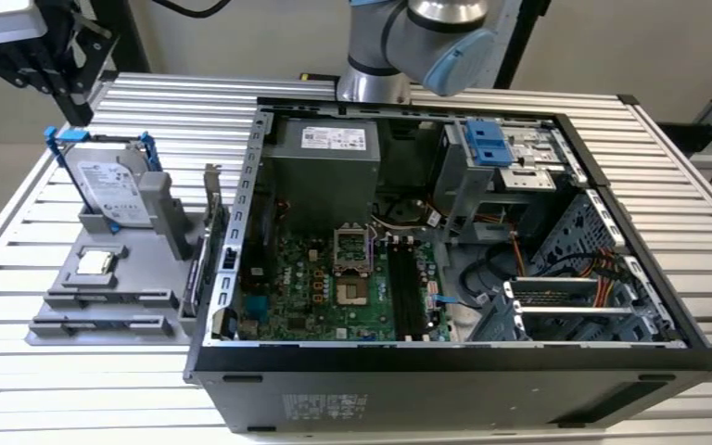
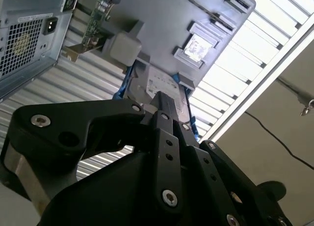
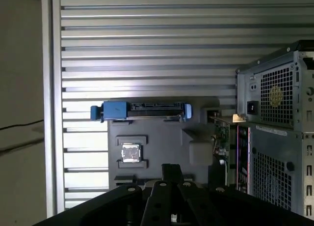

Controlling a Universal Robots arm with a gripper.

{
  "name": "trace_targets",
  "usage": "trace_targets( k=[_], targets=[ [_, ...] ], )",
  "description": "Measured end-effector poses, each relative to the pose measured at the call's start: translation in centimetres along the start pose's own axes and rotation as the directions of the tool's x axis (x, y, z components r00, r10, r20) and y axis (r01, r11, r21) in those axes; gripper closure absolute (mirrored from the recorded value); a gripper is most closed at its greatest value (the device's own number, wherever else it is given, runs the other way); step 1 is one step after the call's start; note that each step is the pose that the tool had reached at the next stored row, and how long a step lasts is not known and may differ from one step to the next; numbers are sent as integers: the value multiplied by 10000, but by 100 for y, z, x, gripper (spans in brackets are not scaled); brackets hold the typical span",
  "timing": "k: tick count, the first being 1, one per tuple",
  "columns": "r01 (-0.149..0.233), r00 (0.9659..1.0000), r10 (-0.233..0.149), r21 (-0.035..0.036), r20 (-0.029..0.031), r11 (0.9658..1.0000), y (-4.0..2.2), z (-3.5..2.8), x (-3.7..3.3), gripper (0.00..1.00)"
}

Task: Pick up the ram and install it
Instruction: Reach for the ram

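The black end effector (image 3: 171, 171) hangs above the ribbed aluminium surface (image 3: 147, 49). It is closed, and it holds nothing that I can see. Below it sits the grey plastic parts tray (image 3: 162, 135), carrying the silver hard drive in its blue frame (image 3: 140, 110) and the small square silver processor chip (image 3: 131, 153). The ram (image 1: 107, 298) seems to be the thin dark strip standing edge-up in a front slot of that tray, though it is hard to make out. The open black computer case (image 1: 455, 357) stands just beside the tray, on the exterior view's right.
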State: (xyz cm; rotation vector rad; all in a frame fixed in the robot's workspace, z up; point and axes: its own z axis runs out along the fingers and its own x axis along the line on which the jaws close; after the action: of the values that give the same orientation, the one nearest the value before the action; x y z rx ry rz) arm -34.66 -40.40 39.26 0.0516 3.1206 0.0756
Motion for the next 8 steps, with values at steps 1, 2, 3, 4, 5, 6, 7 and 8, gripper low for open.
trace_targets(
  k=[1,2,3,4,5,6,7,8],
  targets=[
    [0,10000,0,-1,1,10000,-19,0,0,100],
    [0,10000,0,-1,1,10000,-39,-1,0,100],
    [0,10000,0,0,0,10000,-60,-2,1,100],
    [1,10000,-1,0,0,10000,-80,-4,1,100],
    [0,10000,0,-1,1,10000,-99,-4,3,100],
    [0,10000,0,-1,1,10000,-118,-5,5,100],
    [0,10000,0,0,-1,10000,-134,-7,6,100],
    [0,10000,0,0,0,10000,-154,-7,9,100]
  ],
)
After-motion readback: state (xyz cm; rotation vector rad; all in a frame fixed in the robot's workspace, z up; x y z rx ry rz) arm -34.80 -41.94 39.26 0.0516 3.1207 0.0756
